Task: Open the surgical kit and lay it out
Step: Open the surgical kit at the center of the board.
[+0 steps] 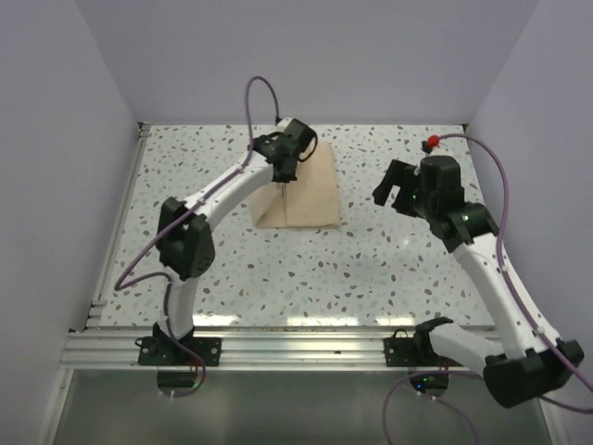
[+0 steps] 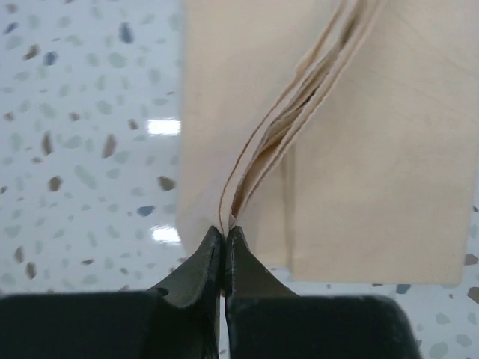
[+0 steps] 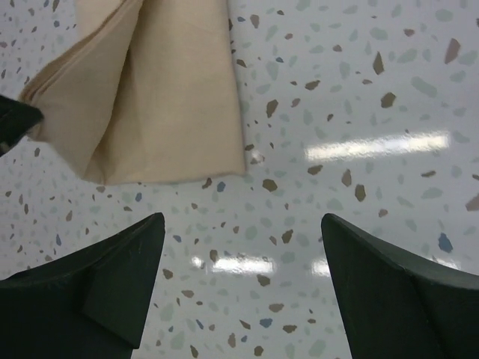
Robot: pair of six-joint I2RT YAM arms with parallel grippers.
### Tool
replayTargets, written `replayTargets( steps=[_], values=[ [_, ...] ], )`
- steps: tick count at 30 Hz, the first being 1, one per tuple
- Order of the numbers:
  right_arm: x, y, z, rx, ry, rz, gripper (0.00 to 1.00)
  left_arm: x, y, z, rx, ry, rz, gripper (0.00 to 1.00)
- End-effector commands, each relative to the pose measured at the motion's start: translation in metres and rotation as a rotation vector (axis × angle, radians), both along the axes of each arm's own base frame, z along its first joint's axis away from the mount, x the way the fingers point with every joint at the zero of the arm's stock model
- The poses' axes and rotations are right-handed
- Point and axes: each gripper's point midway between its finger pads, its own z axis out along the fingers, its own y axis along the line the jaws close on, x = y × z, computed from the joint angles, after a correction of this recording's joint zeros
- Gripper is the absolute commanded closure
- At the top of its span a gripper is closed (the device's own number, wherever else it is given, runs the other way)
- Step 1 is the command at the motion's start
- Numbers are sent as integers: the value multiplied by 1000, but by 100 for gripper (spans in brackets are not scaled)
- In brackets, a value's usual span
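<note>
Beige cloth wrap (image 1: 306, 190) folded, far table centre, layered edge lifted.

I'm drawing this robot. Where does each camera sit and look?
Top external: above and behind, looking down at the table; left arm and right arm show.
Left wrist: on that arm, looking along the shut left gripper pinching the beige cloth wrap.
Right wrist: looking down past the open right gripper at the table.
All three share the wrap.

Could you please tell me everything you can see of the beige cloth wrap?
The beige cloth wrap is folded into a flat, roughly rectangular packet of matte fabric, lying on the speckled table. Several layered edges run along its middle; the left tool, shut, pinches those layers at one edge.
</note>
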Motion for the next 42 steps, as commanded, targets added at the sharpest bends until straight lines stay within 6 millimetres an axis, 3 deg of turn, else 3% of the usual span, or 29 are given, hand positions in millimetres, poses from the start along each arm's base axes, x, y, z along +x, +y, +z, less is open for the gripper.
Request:
replayTargets(
  steps=[1, 2, 3, 4, 5, 6, 7, 8, 9, 10, 11, 12, 15, 16, 17, 18, 19, 20, 22, 23, 26, 30, 37, 42],
  values=[
    [43, 45, 7, 22, 24, 150, 11, 0, 79, 58, -71, -121, 196, 100],
    [52, 55, 21, 20, 2, 169, 11, 1, 104, 75, -102, -166, 248, 100],
    [61, 74, 2, -30, 55, 208, 12, -9, 121, 56, -73, -128, 277, 100],
    [70, 86, 16, -43, 23, 223, 11, -11, 145, 51, -71, -126, 337, 100],
    [73, 97, 11, -71, 40, 244, 11, -17, 159, 57, -87, -145, 366, 100],
    [76, 121, -6, -109, 79, 296, 11, -31, 173, 34, -60, -93, 386, 100],
    [84, 132, 1, -119, 65, 299, 11, -35, 191, 27, -60, -82, 424, 97],
    [80, 147, -5, -127, 89, 322, 11, -46, 201, 13, -56, -59, 438, 90],
    [83, 156, -11, -135, 103, 330, 11, -52, 206, 4, -59, -36, 443, 77],
    [91, 166, -25, -154, 129, 334, 12, -54, 214, -3, -64, -29, 457, 34],
    [90, 178, -31, -157, 135, 347, 12, -59, 217, -13, -60, -4, 456, 13],
    [92, 186, -39, -161, 147, 354, 12, -69, 219, -30, -48, 44, 452, 1],
    [96, 207, -71, -187, 216, 379, 12, -84, 222, -54, -24, 114, 460, 1],
    [103, 218, -85, -200, 243, 389, 13, -85, 223, -53, -29, 107, 463, 1],
    [97, 225, -93, -225, 279, 412, 14, -87, 223, -53, -32, 104, 461, 1],
    [103, 234, -84, -230, 255, 416, 14, -89, 223, -54, -32, 104, 458, 0],
    [102, 238, -91, -259, 273, 420, 14, -87, 222, -50, -42, 86, 452, 1],
    [98, 243, -111, -309, 316, 433, 14, -87, 223, -49, -41, 82, 446, 0],
    [101, 253, -117, -321, 315, 440, 15, -86, 224, -48, -32, 84, 437, 1],
    [100, 255, -131, -338, 340, 435, 16, -85, 223, -46, -32, 81, 434, 1],
    [99, 248, -147, -371, 382, 389, 19, -84, 223, -45, -33, 81, 424, 1],
    [91, 238, -176, -407, 453, 359, 31, -84, 223, -45, -38, 81, 410, 1],
    [80, 238, -217, -429, 526, 359, 44, -87, 223, -52, -43, 103, 395, 1],
    [88, 240, -227, -450, 514, 362, 47, -91, 224, -55, -35, 112, 385, 1]
  ],
)
